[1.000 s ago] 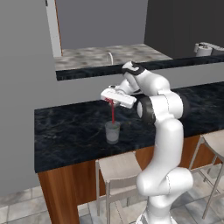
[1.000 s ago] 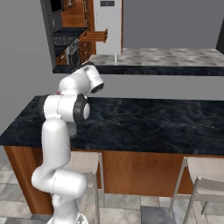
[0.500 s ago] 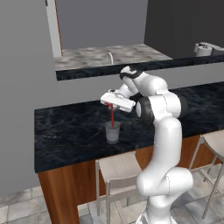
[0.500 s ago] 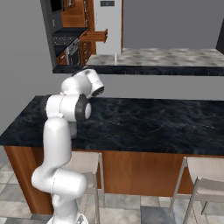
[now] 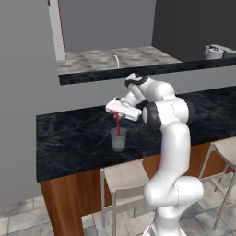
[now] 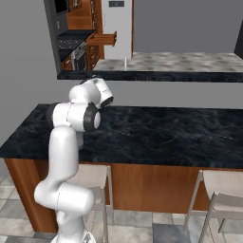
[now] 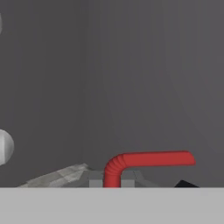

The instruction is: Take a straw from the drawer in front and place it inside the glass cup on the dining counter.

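We hold the straw [image 5: 117, 124] in clamped jaws, its lower end inside the glass cup [image 5: 118, 139] on the dining counter [image 5: 73, 138]; lowering it further and then letting go remain, we judge.

Pale stools [image 5: 123, 176] under the overhang — another [image 6: 222, 195] further along — grey wall [image 5: 27, 60] behind

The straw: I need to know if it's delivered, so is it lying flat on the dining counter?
No, the straw hangs upright from the gripper, its lower end inside the glass cup.
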